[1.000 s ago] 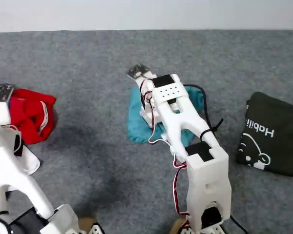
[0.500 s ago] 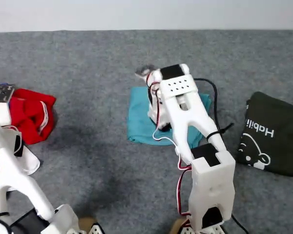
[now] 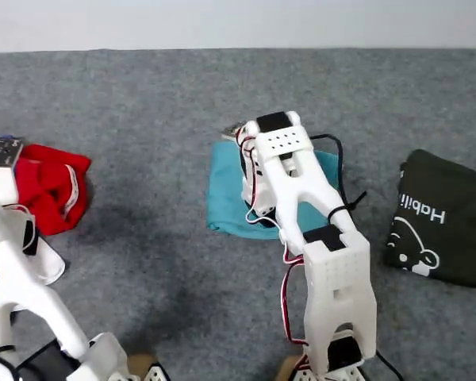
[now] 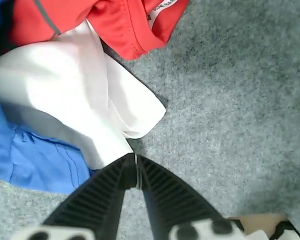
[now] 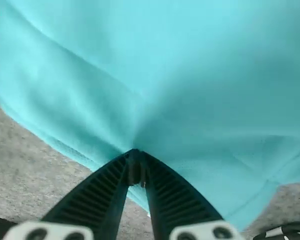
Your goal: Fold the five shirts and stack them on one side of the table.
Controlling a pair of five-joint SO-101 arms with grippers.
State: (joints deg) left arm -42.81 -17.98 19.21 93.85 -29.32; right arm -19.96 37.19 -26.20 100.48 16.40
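Teal shirt point(image 5: 190, 75) (mid-table) under right tool point(image 5: 135, 166)

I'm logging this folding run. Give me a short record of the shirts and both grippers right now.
teal shirt: middle of the table
right gripper: shut, empty, over the teal shirt
left gripper: shut on an edge of the white shirt
white shirt: piled with red shirt and blue shirt
black shirt: apart, at the table's right side

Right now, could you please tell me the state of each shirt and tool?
teal shirt: folded, flat.
red shirt: crumpled.
white shirt: crumpled.
blue shirt: crumpled.
black shirt: folded.
left tool: shut on white shirt.
right tool: shut, empty, over teal shirt.
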